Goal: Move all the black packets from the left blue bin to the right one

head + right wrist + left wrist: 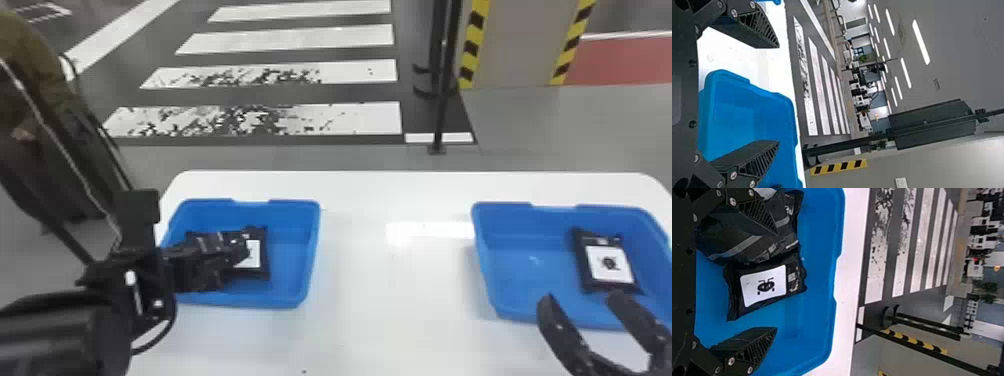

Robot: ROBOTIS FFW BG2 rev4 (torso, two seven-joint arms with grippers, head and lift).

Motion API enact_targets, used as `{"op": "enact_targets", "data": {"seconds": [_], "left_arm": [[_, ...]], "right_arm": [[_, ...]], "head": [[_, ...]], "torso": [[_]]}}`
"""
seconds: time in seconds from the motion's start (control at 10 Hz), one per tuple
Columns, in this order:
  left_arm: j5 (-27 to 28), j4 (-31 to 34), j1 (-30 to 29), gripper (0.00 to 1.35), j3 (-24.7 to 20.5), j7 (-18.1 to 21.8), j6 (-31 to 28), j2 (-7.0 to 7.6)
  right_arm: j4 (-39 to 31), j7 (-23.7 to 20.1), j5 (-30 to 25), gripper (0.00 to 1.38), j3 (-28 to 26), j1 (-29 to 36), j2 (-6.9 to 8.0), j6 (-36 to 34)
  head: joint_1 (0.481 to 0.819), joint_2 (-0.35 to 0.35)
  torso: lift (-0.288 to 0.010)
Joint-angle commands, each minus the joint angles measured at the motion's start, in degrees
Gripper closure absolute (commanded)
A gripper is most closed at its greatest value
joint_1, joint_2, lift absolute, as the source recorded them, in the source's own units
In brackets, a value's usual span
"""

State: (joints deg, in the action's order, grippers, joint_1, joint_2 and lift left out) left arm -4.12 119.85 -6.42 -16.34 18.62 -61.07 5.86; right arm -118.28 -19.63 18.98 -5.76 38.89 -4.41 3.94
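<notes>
The left bin [295,215] and right bin [525,217] are both bright blue, and the table [360,300] is white. In the left bin, one packet [734,272] is black with a white label [750,291] bearing a black bug-like figure; another packet [719,237] is black with a grey stripe. The right bin's packet [610,287] is black, its label [595,272] white with a dark figure. The left gripper [240,250] and right gripper [580,299] are black. White bars, some speckled dark, cross the dark grey road [300,57]. The grey pillar [522,45] has yellow-and-black slanted stripes.
</notes>
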Motion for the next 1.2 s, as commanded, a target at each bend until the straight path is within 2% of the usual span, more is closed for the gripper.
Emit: {"op": "enact_targets", "data": {"seconds": [0.0, 0.1, 0.2, 0.4, 0.8, 0.9, 1.0, 1.1], "left_arm": [[-0.22, -6.01, 4.17, 0.19, 2.97, 0.01, -2.49, 1.08], [-0.22, -8.96, 6.00, 0.19, 4.80, 0.01, -3.33, 1.52], [-0.45, -11.50, 7.41, 0.19, 5.14, 0.01, -3.33, 1.35], [0.47, -13.18, 9.10, 0.19, 6.52, 0.01, -5.16, 1.26], [3.10, -17.82, 12.19, 0.30, 5.49, -0.95, -8.25, 0.65], [3.32, -20.07, 13.31, 0.36, 5.49, -1.13, -7.69, 0.65], [2.98, -21.76, 14.16, 0.56, 5.26, -1.13, -6.42, 0.73], [2.30, -21.76, 13.88, 0.85, 5.26, -0.95, -4.74, 0.82]], "right_arm": [[0.37, -0.14, 0.10, 0.17, 0.05, -0.36, -0.07, -0.42], [0.79, -0.32, 0.21, 0.17, 0.05, -0.50, -0.07, -0.71], [1.07, -0.49, 0.33, 0.17, 0.05, -0.78, -0.07, -0.85], [1.77, -0.93, 1.01, 0.17, 0.05, -1.20, -0.07, -1.27], [3.32, -1.63, 2.61, 0.17, 0.16, -1.76, -0.07, -2.82], [3.46, -1.81, 2.73, 0.17, 0.16, -1.76, -0.07, -2.96], [3.60, -1.99, 2.73, 0.17, 0.16, -2.05, -0.07, -3.10], [3.74, -1.99, 2.84, 0.17, 0.16, -2.05, -0.07, -3.24]], "head": [[0.695, 0.141], [0.695, 0.126], [0.695, 0.115], [0.695, 0.092], [0.695, 0.100], [0.695, 0.108], [0.695, 0.111], [0.695, 0.115]], "torso": [[-0.140], [-0.140], [-0.140], [-0.140], [-0.140], [-0.140], [-0.140], [-0.140]]}}
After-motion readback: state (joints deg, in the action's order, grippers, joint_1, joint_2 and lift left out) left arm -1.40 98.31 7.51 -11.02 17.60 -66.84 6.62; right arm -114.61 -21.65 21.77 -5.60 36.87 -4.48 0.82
